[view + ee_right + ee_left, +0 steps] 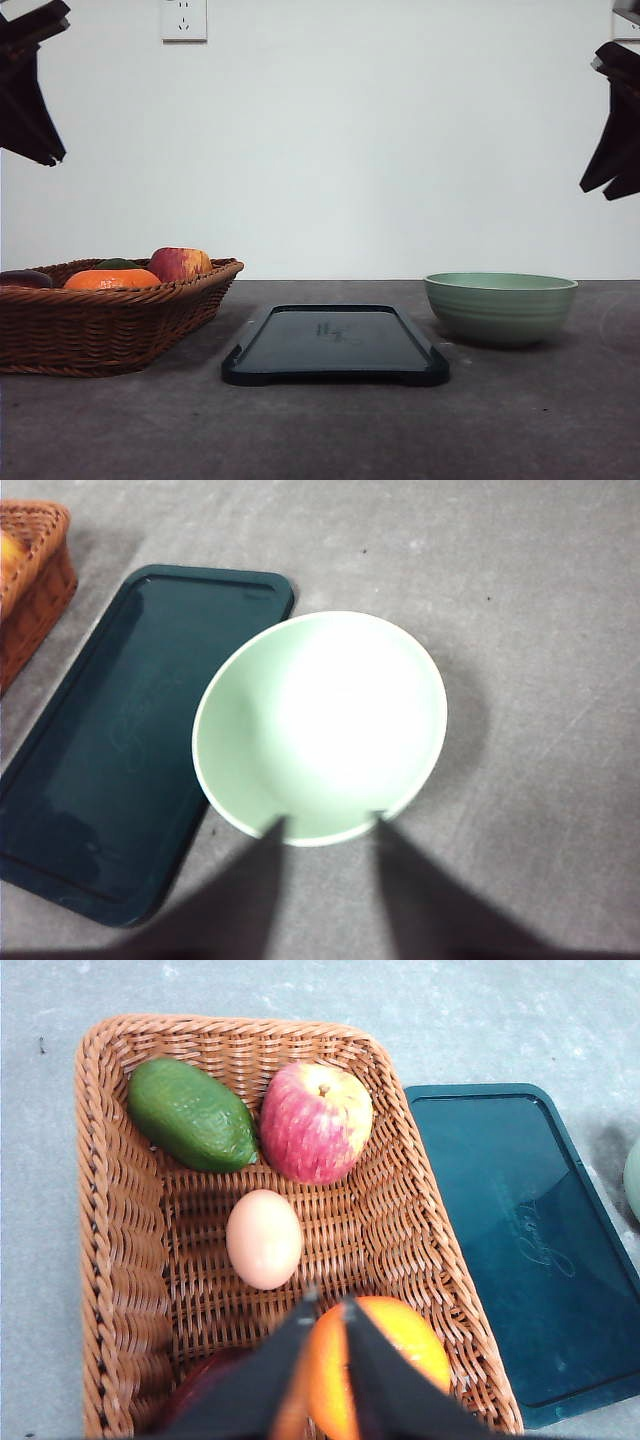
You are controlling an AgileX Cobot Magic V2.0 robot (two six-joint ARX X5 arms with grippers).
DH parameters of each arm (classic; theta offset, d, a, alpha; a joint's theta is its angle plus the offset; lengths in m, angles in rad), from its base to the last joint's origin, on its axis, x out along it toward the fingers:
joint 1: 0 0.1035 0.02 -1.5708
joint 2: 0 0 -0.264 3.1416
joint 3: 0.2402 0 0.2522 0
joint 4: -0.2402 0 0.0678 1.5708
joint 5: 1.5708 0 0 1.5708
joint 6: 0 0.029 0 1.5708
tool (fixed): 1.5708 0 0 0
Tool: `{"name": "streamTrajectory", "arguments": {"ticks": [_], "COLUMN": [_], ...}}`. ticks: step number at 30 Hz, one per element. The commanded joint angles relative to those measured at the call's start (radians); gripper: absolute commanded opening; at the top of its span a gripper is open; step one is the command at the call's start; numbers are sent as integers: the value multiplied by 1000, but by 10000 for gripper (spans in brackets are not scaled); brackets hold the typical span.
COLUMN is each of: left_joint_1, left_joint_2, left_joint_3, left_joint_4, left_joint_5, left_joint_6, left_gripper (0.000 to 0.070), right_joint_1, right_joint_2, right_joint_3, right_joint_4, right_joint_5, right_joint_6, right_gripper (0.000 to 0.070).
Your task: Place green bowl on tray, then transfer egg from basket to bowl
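Note:
The pale green bowl [500, 306] stands empty on the table, just right of the dark tray [335, 345], which lies bare at the middle. On the left, the wicker basket [110, 325] holds the egg [264, 1238] near its centre. My left gripper [328, 1303] hangs high over the basket, shut with nothing held; the egg lies just beyond its tips. Well above the bowl [320, 725], my right gripper [328, 822] is open and empty, its fingers over the near rim. Both grippers, left [45, 150] and right [605, 185], sit at the top corners in the front view.
Also in the basket [120, 1260] are a green avocado [190, 1115], a red-yellow apple [316, 1122], an orange [385, 1355] under my left fingers, and a dark red fruit [200, 1385]. The tray [130, 750] lies close beside the bowl. Grey tabletop [320, 430] spreads in front.

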Motion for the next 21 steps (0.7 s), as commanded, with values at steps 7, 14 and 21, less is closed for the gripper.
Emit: {"name": "streamTrajectory", "arguments": {"ticks": [7, 14, 21], "left_joint_1": [-2, -2, -2], "left_joint_2": [6, 6, 6], "left_joint_3": [23, 23, 23], "left_joint_4": [7, 6, 7], "left_joint_5": [3, 3, 3], "left_joint_6": [10, 9, 6], "left_gripper": [236, 236, 236], "right_joint_1": [3, 3, 2], "right_joint_2": [46, 194, 371], "right_joint_3": [94, 280, 414], "right_joint_4": [-154, -359, -407], "right_joint_5": [33, 58, 61], "right_joint_6": [63, 68, 67], "right_gripper": [290, 290, 289]}}
